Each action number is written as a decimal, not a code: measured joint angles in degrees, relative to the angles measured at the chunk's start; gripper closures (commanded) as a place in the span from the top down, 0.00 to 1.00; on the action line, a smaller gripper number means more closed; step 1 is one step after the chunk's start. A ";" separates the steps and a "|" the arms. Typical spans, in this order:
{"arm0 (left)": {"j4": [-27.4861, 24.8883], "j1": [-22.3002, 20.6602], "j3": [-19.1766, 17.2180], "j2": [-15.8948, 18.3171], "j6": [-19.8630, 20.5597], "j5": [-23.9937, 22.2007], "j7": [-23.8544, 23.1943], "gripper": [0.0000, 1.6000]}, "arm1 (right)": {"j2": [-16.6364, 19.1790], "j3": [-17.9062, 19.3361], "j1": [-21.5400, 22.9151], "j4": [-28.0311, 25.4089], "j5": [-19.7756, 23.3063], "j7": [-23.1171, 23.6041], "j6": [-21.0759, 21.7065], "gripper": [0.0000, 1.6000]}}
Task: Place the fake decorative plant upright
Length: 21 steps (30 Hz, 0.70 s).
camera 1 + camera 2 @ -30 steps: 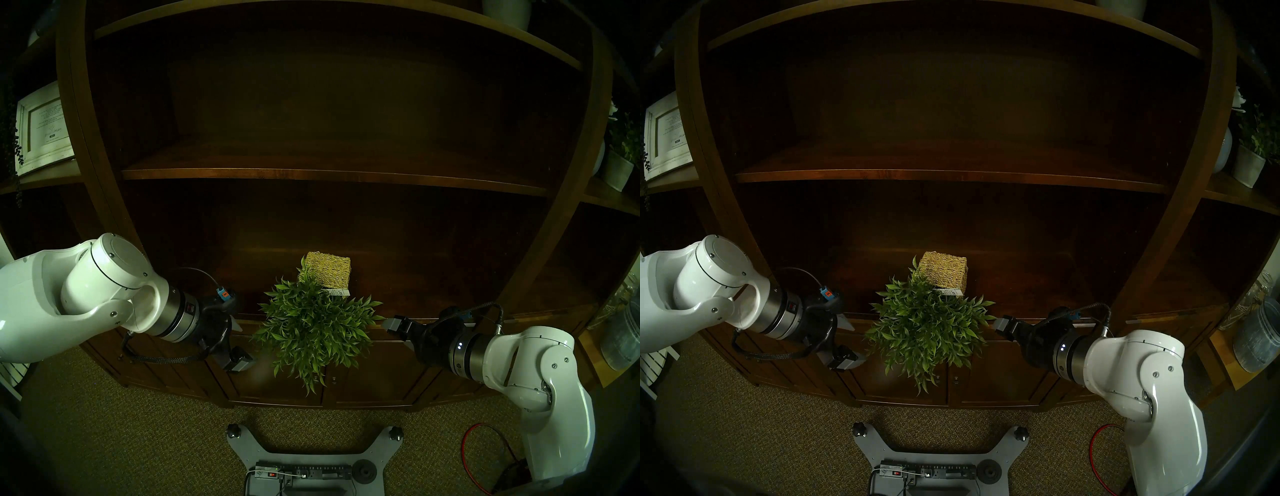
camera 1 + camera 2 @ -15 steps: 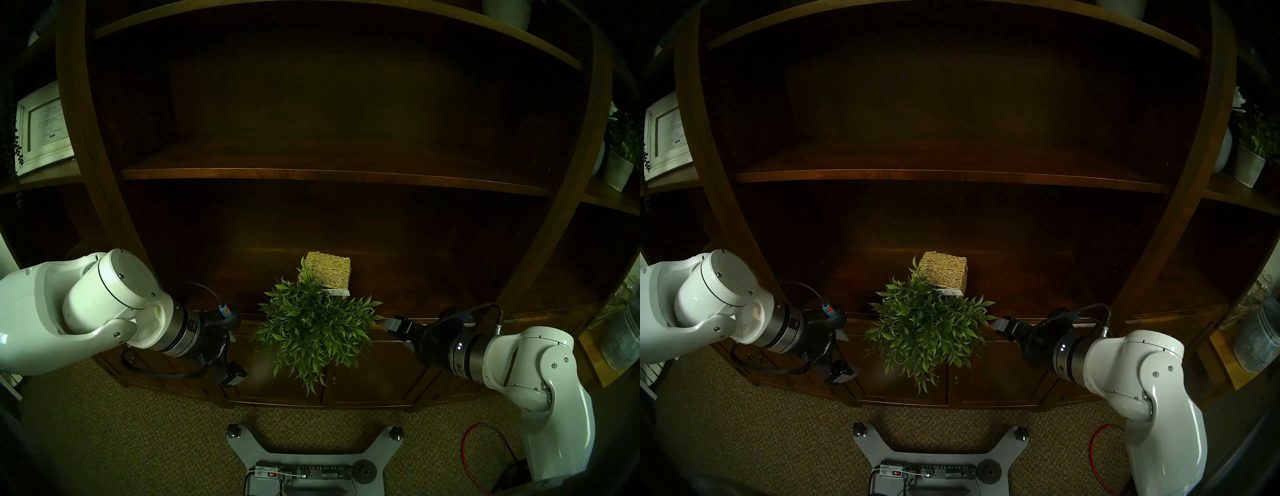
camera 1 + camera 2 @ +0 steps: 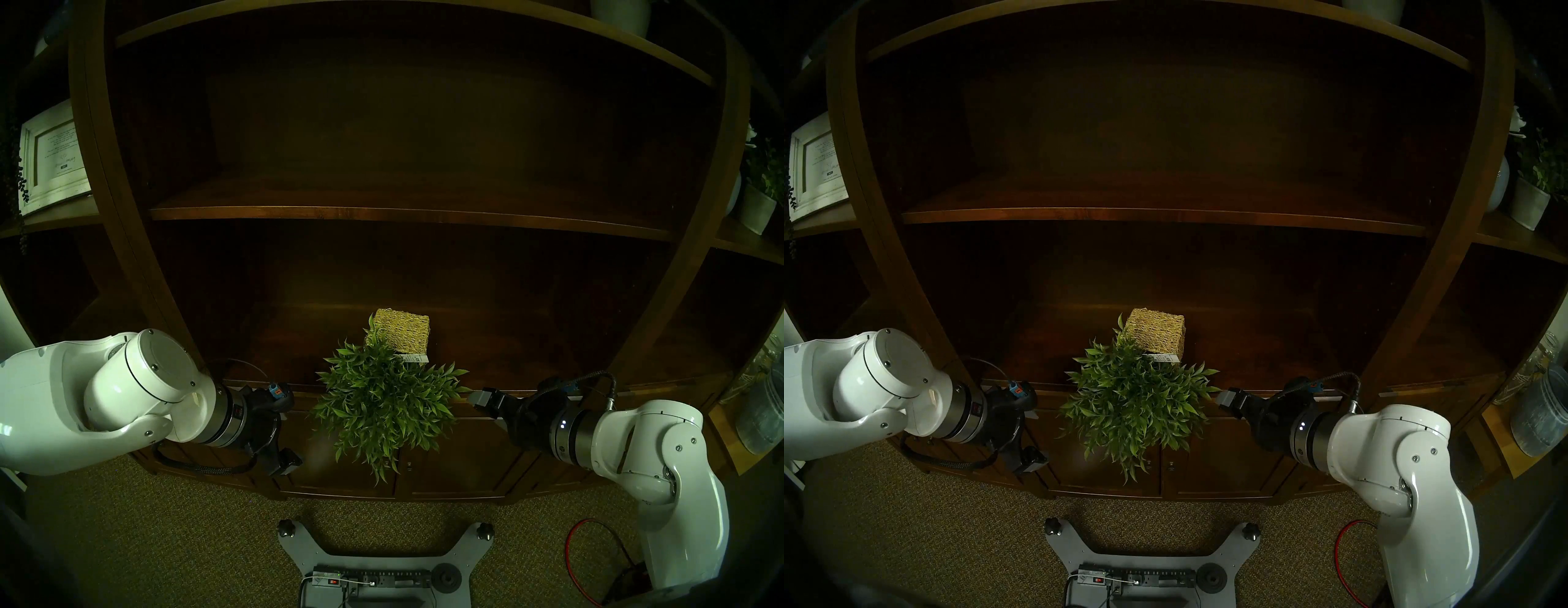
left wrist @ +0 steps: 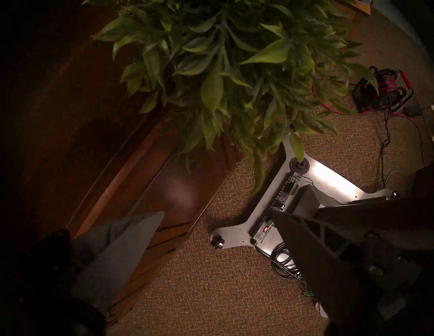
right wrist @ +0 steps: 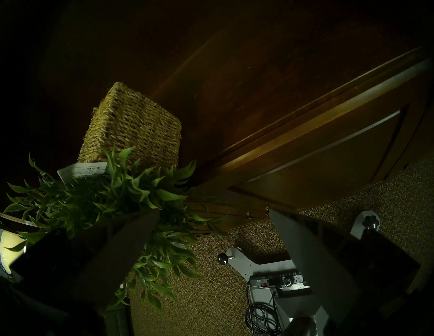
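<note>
A: Where is the left hand (image 3: 285,439)?

B: Lower left of the head view, in front of the dark wood cabinet (image 3: 339,475), angled down. Its fingers are spread and empty; in the left wrist view the grey one (image 4: 122,248) sits bottom left and the dark one (image 4: 328,258) bottom right, with carpet (image 4: 187,293) between them.

A: And the right hand (image 3: 488,409)?

B: Centre right of the head view, level with the shelf edge. Its fingers are spread too, holding nothing. In the right wrist view the left finger (image 5: 112,253) is among the outer leaves; whether it actually touches them I cannot tell.

A: The fake decorative plant (image 3: 384,407)?

B: Lying on its side on the lowest open shelf (image 3: 530,339), bottom centre of the head view. Its woven straw pot (image 3: 403,335) points to the back of the shelf, and the green bush hangs over the front edge, between the two hands. A white tag (image 5: 82,171) shows where pot meets leaves.

A: Anything farther out?

B: The robot's grey base plate (image 3: 373,556) on the carpet at the bottom edge, a framed picture (image 3: 53,157) at upper left, and a plant in a pale pot (image 3: 757,204) at far right.
</note>
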 measured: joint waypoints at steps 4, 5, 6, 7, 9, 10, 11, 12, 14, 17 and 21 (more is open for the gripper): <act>0.82 1.72 0.16 0.00 -3.72 0.13 1.47 1.00 | 0.04 -0.01 0.00 -0.02 0.01 -0.01 -0.04 1.00; 0.99 2.16 0.16 0.00 -4.71 0.15 1.73 1.00 | 0.05 -0.01 0.00 -0.04 0.01 -0.01 -0.05 1.00; 1.07 2.46 0.16 0.00 -5.37 0.17 1.88 1.00 | 0.06 -0.01 0.00 -0.04 0.01 -0.02 -0.06 1.00; 1.15 2.76 0.16 0.00 -6.03 0.18 2.03 1.00 | 0.06 -0.01 0.00 -0.05 0.01 -0.02 -0.07 1.00; 1.46 4.09 0.31 0.00 -8.71 0.35 2.38 1.00 | 0.08 -0.02 -0.01 -0.08 0.01 -0.03 -0.11 1.00; 1.48 4.31 0.35 0.00 -9.04 0.41 2.42 1.00 | 0.08 -0.02 -0.01 -0.08 0.01 -0.03 -0.11 1.00; 1.50 4.52 0.40 0.00 -9.37 0.46 2.46 1.00 | 0.09 -0.02 -0.01 -0.08 0.01 -0.03 -0.12 1.00; 1.54 5.01 0.55 0.01 -10.11 0.65 2.53 1.00 | 0.09 -0.02 -0.01 -0.09 0.01 -0.04 -0.14 1.00; 1.56 6.30 1.08 0.02 -12.38 1.33 2.86 1.00 | 0.11 -0.03 -0.01 -0.11 0.00 -0.04 -0.18 1.00; 1.71 7.62 2.01 -0.28 -15.38 3.37 3.43 1.00 | 0.13 -0.04 -0.01 -0.12 -0.06 -0.05 -0.24 1.00; 3.08 8.47 3.01 -1.61 -18.11 6.23 3.91 1.00 | 0.15 -0.05 -0.02 -0.14 -0.11 -0.06 -0.29 1.00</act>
